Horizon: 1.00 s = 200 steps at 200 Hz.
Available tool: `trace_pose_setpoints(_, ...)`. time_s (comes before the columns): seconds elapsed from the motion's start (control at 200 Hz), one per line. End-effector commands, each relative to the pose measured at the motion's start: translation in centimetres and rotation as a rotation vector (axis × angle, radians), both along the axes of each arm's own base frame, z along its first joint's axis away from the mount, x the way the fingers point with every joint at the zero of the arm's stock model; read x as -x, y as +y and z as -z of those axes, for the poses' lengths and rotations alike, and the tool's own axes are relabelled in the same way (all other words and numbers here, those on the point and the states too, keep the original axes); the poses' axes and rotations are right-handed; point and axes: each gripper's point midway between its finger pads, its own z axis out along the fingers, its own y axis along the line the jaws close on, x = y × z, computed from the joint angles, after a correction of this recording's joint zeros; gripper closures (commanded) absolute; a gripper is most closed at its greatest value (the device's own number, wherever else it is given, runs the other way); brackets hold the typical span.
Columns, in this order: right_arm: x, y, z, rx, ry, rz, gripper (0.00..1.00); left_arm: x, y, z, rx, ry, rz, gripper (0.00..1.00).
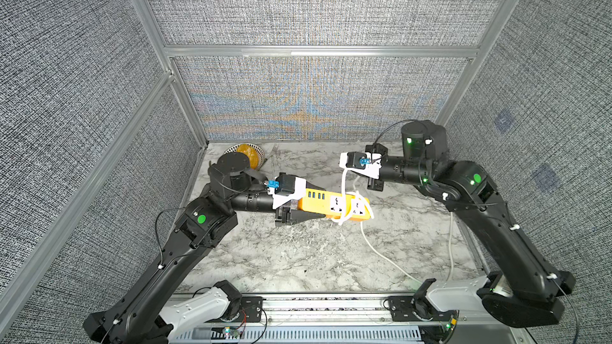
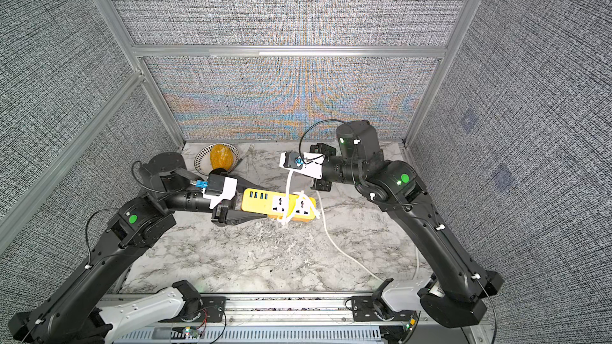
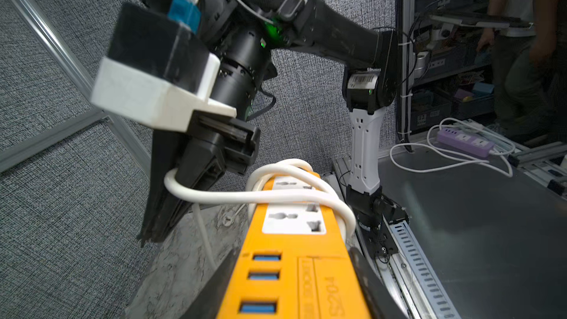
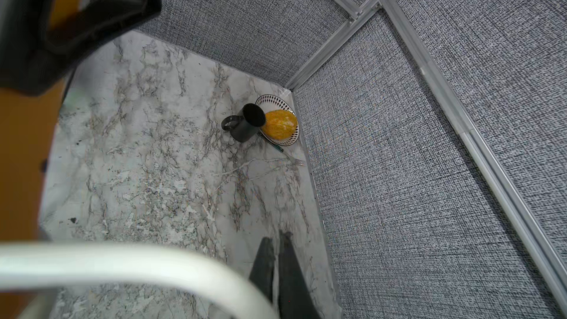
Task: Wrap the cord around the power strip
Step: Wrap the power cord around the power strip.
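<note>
The left gripper (image 3: 293,253) clamps the USB end of the power strip (image 1: 311,206), well above the marble table (image 1: 281,259), while the right gripper (image 3: 152,231), fingers together, pinches the cord (image 3: 214,195) looped round its socket end.

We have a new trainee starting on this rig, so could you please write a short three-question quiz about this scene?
1. Multiple choice: what do the left jaws hold?
A) the mug
B) the power strip
C) the fork
2. True or false: the whole cord is wound on the strip, and none of it lies on the table.
3. Fill in: the right jaws are shut on the ____.

Key:
1. B
2. False: a long tail of cord lies across the table.
3. cord
</note>
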Motion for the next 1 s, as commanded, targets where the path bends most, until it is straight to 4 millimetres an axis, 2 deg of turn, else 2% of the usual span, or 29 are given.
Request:
trace_pose_setpoints(0.0,-0.7,0.3,-2.2,-0.148,0.026,-0.037,1.00,4.0,1.2,-4.0,0.114,-0.041,0.198,1.00)
trace_pose_setpoints(0.1,-1.0,0.6,-1.2,-0.172,0.105,-0.075,1.00,4.5,1.5,-6.0,0.171,-0.073,0.212,1.00)
trace_pose_setpoints(0.21,-0.9,1.2,-1.1,-0.226,0.162,-0.117,1.00,4.5,1.7,-8.0,0.239,-0.106,0.204,1.00)
trace_pose_setpoints(0.345,-0.7,1.3,-1.6,-0.318,0.194,-0.156,0.89,4.7,2.0,-10.0,0.307,-0.140,0.197,1.00)
trace_pose_setpoints(0.465,-0.7,0.9,-1.8,-0.374,0.218,-0.174,0.79,4.9,2.1,-10.7,0.320,-0.152,0.202,1.00)
trace_pose_setpoints(0.636,-0.5,-0.4,-2.6,-0.437,0.216,-0.172,0.73,4.4,1.8,-10.1,0.300,-0.155,0.179,1.00)
trace_pose_setpoints(0.796,0.1,-0.7,-0.9,-0.463,0.274,-0.175,0.76,3.6,1.7,-10.8,0.350,-0.173,0.139,1.00)
trace_pose_setpoints(0.911,0.5,-0.7,0.5,-0.509,0.315,-0.184,0.86,3.4,1.6,-11.5,0.375,-0.182,0.131,1.00)
trace_pose_setpoints(0.996,0.6,0.0,1.5,-0.541,0.375,-0.223,0.92,3.5,1.4,-12.1,0.389,-0.176,0.146,1.00)
